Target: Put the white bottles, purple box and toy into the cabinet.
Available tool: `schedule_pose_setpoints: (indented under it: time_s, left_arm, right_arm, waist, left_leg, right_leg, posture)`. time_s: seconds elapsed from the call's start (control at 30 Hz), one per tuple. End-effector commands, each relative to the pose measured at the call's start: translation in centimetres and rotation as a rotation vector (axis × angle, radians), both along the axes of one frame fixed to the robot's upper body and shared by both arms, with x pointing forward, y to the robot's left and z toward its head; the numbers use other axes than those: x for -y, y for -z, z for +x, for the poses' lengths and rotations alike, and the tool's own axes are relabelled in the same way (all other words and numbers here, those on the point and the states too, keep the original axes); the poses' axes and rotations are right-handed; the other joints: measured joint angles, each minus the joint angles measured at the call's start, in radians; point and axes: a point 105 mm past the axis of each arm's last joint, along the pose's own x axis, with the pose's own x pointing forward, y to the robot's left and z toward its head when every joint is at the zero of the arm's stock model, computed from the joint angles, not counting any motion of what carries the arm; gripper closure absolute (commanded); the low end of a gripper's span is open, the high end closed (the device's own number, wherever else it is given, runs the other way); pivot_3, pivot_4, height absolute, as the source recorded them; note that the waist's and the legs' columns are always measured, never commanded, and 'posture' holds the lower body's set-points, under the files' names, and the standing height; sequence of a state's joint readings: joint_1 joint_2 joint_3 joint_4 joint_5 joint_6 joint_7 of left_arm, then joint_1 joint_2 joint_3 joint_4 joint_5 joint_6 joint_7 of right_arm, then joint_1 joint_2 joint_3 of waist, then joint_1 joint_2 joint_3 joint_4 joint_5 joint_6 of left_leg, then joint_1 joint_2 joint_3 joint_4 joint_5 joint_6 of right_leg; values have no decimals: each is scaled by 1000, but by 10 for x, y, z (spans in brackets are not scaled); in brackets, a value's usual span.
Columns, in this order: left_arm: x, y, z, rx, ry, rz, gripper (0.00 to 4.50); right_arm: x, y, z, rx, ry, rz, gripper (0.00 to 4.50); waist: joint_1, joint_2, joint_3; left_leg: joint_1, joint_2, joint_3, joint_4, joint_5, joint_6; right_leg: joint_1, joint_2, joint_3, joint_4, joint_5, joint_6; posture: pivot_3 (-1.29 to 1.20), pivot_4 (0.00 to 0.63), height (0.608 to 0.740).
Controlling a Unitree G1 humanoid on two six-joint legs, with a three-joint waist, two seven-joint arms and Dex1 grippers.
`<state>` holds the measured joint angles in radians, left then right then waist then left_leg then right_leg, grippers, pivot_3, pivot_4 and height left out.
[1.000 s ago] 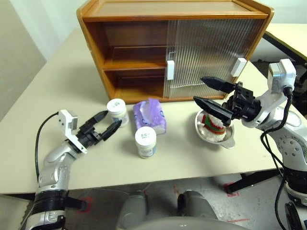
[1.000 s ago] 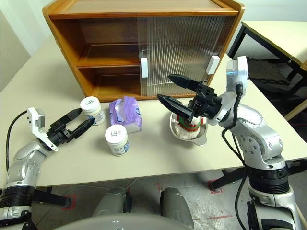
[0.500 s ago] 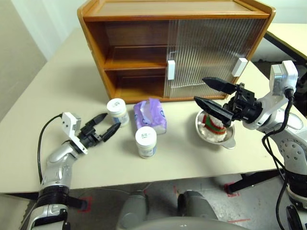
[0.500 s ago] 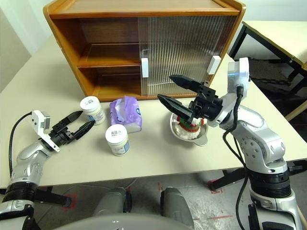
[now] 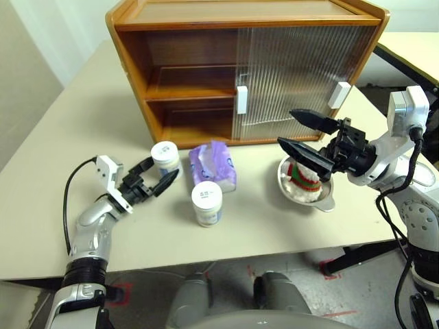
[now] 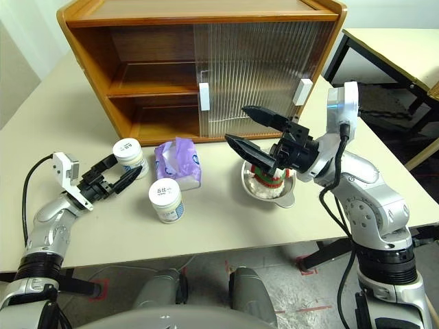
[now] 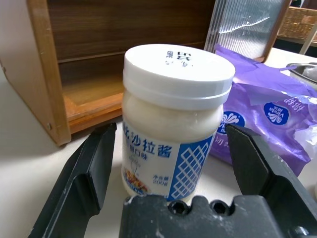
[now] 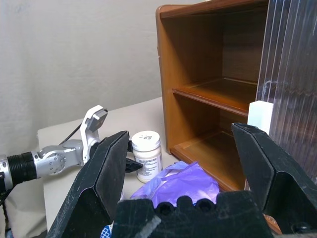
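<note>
Cabinet [image 5: 206,62]: left half open.
Left gripper [image 5: 156,175]: spread around far bottle [image 5: 165,159], before cabinet.
Box [image 5: 213,165], near bottle [image 5: 206,203]: alongside.
Right gripper [image 5: 302,133]: spread, empty, above toy [image 5: 303,179] in bowl [image 5: 326,202].

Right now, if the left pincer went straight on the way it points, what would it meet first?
Most likely the squat white plastic jar nearest the cabinet: it already stands between the open left pincer's black fingers, apparently untouched.
</note>
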<state>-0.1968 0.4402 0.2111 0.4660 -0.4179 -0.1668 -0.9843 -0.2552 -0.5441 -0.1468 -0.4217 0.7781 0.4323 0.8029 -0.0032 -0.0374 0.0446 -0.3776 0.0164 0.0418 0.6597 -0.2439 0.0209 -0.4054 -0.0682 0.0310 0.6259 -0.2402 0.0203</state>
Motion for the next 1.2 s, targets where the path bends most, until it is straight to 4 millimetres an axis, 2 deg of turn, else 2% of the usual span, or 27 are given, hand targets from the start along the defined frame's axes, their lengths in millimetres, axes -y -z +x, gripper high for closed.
schedule_pose_setpoints:
  time_s: [0.03, 0.27, 0.33, 0.43, 0.47, 0.63, 0.77, 1.07, 1.2]
  left_arm:
    - [2, 8, 1, -13, 17, 49, 48]
    - [5, 8, 6, -9, 15, 47, 48]
    - [6, 8, 7, -6, 18, 50, 420]
    - [5, 7, 8, -2, 12, 45, 1317]
    - [5, 7, 8, -1, 12, 44, 1419]
    - [0, 7, 6, -1, 2, 53, 1419]
    - [-1, -5, 10, 26, -21, 12, 1419]
    - [11, -42, 33, 106, -44, -70, 1419]
    - [16, -48, 44, 118, -78, -57, 1419]
  right_arm:
    - [3, -3, -2, 5, 10, 6, 0]
    - [3, -3, -2, 7, 16, 6, 0]
    - [3, -3, -2, 7, 16, 5, 0]
    - [4, -4, -2, 9, 20, 6, 0]
    - [4, -4, -2, 10, 21, 6, 0]
    - [4, -3, -2, 10, 24, 7, 0]
    - [3, -2, -2, 8, 24, 10, 0]
    - [0, -1, 0, 8, 16, 18, 0]
    - [0, -1, 0, 7, 17, 21, 0]
  waist:
    - [-5, 0, 0]
    - [-10, -1, 0]
    - [-10, -1, 0]
    - [-10, -1, 0]
    - [-10, -1, -1]
    - [-10, -1, -1]
    - [-10, -1, -1]
    - [-7, -1, -1]
    - [-9, -2, -1]
  left_leg:
    - [0, 0, 0, 0, 0, 0]
    - [0, 0, 0, 0, 1, 1]
    - [0, 0, 0, 0, 1, 1]
    - [0, 0, 0, 0, 1, 1]
    - [0, 0, 0, 0, 1, 1]
    - [0, 0, 0, 0, 1, 1]
    - [0, 0, 0, 0, 1, 1]
    - [0, 0, 0, 0, 1, 2]
    - [-1, -1, 0, 1, 1, 2]
  right_leg:
    - [0, 0, 0, 0, 0, 0]
    - [0, 0, 0, 0, 0, 0]
    - [0, 0, 0, 0, 0, 0]
    - [0, 0, 0, 0, 0, 0]
    - [0, 0, 0, 0, 0, 1]
    - [0, 0, 0, 0, 1, 1]
    - [0, 0, 0, 0, 1, 1]
    - [0, 0, 1, 0, 1, 1]
    - [0, 1, 1, 0, 2, 2]
  posture:
    - [-31, 0, 740]
    - [-36, 0, 740]
    - [-37, 0, 740]
    - [-38, 0, 740]
    - [-39, 0, 740]
    - [-38, 0, 740]
    - [-34, 0, 740]
    - [-31, 0, 740]
    - [-34, 0, 740]
